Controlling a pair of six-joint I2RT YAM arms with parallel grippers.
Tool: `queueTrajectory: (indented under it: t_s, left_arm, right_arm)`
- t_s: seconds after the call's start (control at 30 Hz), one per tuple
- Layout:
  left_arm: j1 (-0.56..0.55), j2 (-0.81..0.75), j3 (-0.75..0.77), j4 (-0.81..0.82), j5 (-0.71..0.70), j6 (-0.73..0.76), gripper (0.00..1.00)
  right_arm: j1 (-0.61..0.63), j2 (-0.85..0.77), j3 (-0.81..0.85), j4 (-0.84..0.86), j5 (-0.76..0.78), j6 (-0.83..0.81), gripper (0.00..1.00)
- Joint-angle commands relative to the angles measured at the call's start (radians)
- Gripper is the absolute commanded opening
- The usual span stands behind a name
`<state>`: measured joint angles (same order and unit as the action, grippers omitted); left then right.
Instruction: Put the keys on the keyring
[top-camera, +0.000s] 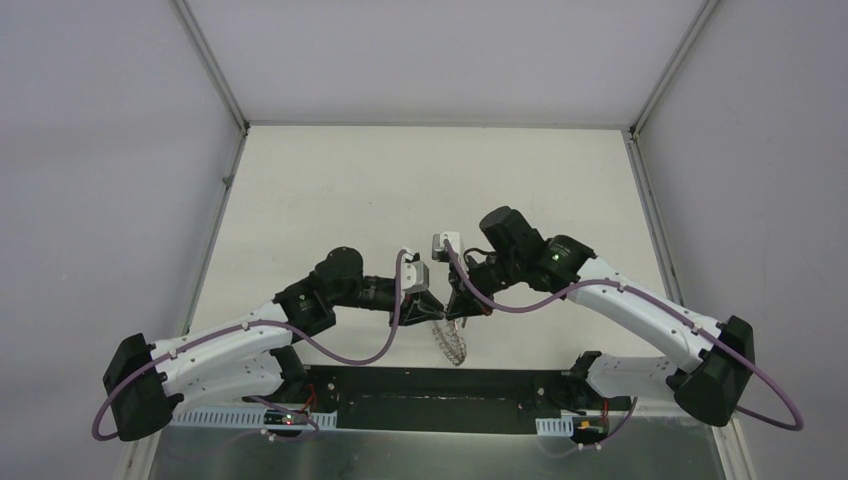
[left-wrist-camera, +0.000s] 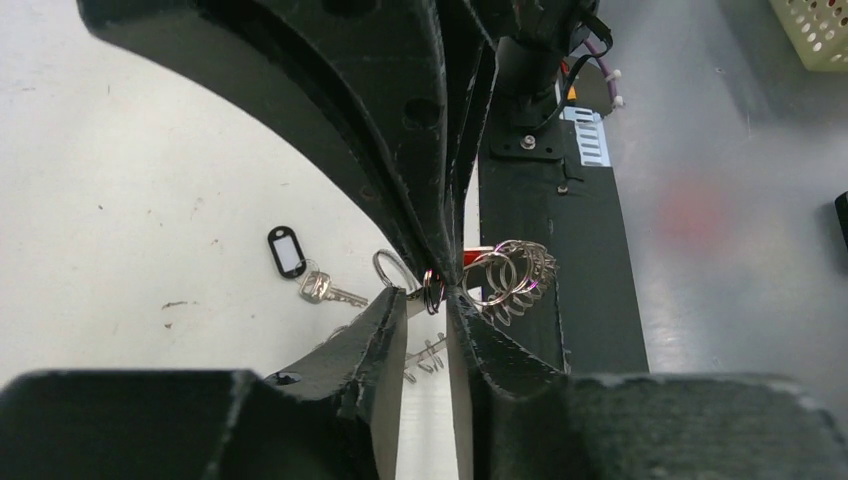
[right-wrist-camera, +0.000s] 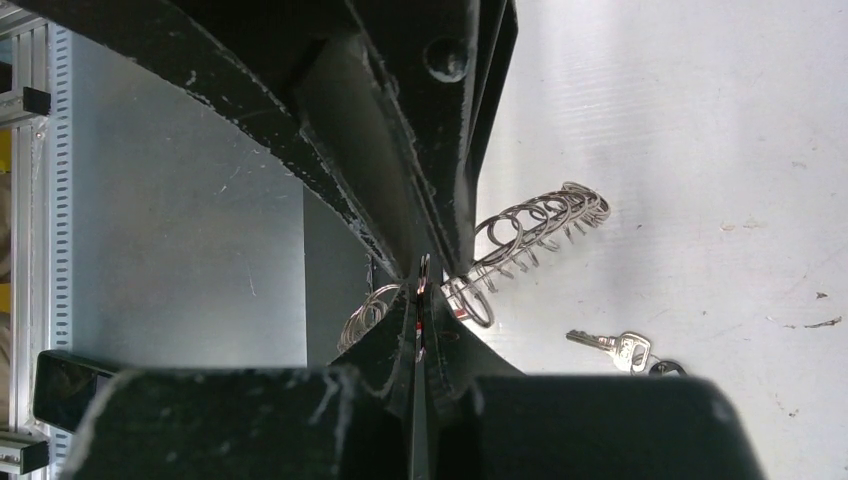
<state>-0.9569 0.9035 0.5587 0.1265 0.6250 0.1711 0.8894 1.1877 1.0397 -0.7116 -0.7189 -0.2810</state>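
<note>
Two grippers meet nose to nose above the near middle of the table (top-camera: 330, 190). The left gripper (top-camera: 428, 306) is part open around the keyring (left-wrist-camera: 515, 280), a silvery coil fringed with many small wire loops that fan out on both sides of its fingers and hang below them in the top view. The right gripper (right-wrist-camera: 420, 325) is clamped tight on the keys (left-wrist-camera: 432, 288): a small dark loop shows edge-on between its pads, with a sliver of red just beside it, touching the keyring's loops. Lying apart on the table is a silver tagged key (left-wrist-camera: 325, 290) with a black tag (left-wrist-camera: 287, 252).
</note>
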Motion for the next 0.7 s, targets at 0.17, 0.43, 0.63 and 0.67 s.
queueTrajectory:
  t_s: [0.17, 0.43, 0.63, 0.67]
  left_arm:
    - [-0.022, 0.013, 0.023, 0.071, 0.046, -0.016, 0.20]
    - [-0.026, -0.068, 0.029, -0.042, -0.025, 0.033, 0.37]
    - [-0.027, -0.100, 0.024, -0.066, -0.030, 0.034, 0.41]
    - [-0.027, -0.101, 0.025, -0.067, -0.032, 0.033, 0.41]
  right_arm:
    - [0.007, -0.005, 0.019, 0.090, -0.021, 0.013, 0.00]
    - [0.006, -0.012, 0.008, 0.095, -0.017, 0.017, 0.00]
    - [0.007, -0.009, 0.005, 0.109, -0.025, 0.024, 0.00]
    - [0.007, -0.010, 0.004, 0.110, -0.025, 0.025, 0.00]
